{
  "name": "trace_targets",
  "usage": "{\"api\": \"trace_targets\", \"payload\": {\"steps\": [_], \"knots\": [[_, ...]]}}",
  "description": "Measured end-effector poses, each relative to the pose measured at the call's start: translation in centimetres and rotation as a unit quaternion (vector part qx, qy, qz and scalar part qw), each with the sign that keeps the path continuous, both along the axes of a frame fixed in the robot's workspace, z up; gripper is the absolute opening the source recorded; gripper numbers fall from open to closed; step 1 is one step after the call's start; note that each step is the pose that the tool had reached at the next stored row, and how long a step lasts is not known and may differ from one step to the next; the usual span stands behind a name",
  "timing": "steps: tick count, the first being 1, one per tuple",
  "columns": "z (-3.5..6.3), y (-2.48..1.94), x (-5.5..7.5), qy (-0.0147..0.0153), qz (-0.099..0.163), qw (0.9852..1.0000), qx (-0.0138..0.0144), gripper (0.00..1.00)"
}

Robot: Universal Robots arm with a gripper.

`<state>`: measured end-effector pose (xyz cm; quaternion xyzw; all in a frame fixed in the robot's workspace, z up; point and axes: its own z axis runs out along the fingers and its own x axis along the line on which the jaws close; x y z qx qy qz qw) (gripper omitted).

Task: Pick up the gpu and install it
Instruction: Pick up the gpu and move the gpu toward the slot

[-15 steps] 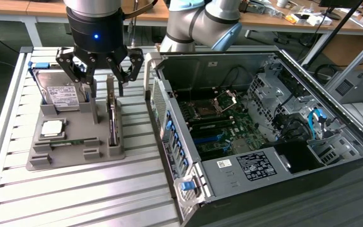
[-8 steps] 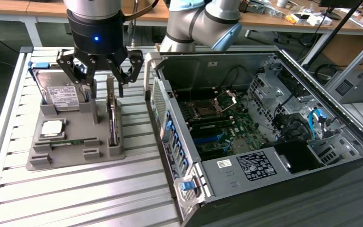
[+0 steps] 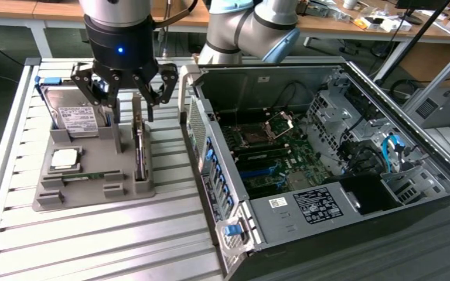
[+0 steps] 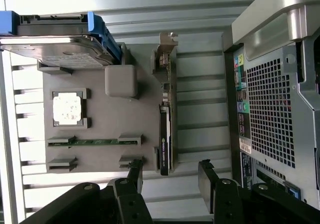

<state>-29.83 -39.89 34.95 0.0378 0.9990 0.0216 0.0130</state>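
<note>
A slatted metal table [image 3: 92, 246] carries the work. Along the top edge of the exterior view runs a row of wooden desks with clutter on them. On the exterior view's right the slats give way to a dark surface.

On the table:
- one grey tray [image 3: 92, 193] at the exterior view's left
- one open PC case [image 3: 319, 205] just beside the tray, on its right
- in the tray, one hard drive [image 3: 72, 114], one CPU [image 3: 65, 158], one memory stick [image 3: 84, 175] and one gpu [image 3: 140, 152]

One arm reaches in from the top of the exterior view.

The gpu stands on its long edge in a slot on the side of the tray nearest the case. Its long axis runs up and down the exterior view, roughly parallel to the case's near wall. The metal bracket is at the upper end and the black card points toward the lower edge.

The gripper [image 3: 129, 93] hangs high over the card, toward the end away from the bracket, with its jaws spread wide, holding nothing. One finger shows on each side of the card's line. In the wrist view the fingers [image 4: 205, 179] stand well apart, with the gpu [image 4: 164, 144] lined up between them.
</note>
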Motion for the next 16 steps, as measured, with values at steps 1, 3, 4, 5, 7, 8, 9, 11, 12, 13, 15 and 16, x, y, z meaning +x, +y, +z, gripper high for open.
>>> {"api": "trace_targets", "payload": {"steps": [1, 3, 4, 5, 7, 8, 9, 11, 12, 13, 15, 16], "knots": [[-0.04, 0.0, 0.01, -0.0001, 0.0, 1.0, 0.0, 0.57], [-0.13, 0.0, 0.02, -0.0001, 0.0, 1.0, 0.0, 0.57], [-0.16, 0.0, 0.03, 0.0, 0.0, 1.0, 0.0, 0.57], [-0.19, 0.0, 0.03, 0.0, 0.0, 1.0, 0.0, 0.57], [-0.25, 0.0, 0.04, 0.0, 0.0, 1.0, 0.0, 0.57], [-0.29, 0.0, 0.05, 0.0, 0.0, 1.0, 0.0, 0.57], [-0.33, 0.0, 0.05, 0.0, 0.0, 1.0, 0.0, 0.57], [-0.39, 0.0, 0.06, 0.0, 0.0, 1.0, 0.0, 0.57], [-0.42, 0.0, 0.07, 0.0, 0.0, 1.0, 0.0, 0.57], [-0.45, 0.0, 0.07, -0.0001, 0.0, 1.0, 0.0, 0.57], [-0.51, 0.0, 0.07, 0.0, 0.0, 1.0, 0.0, 0.57], [-0.53, 0.0, 0.08, 0.0, 0.0, 1.0, 0.0, 0.57]]}}
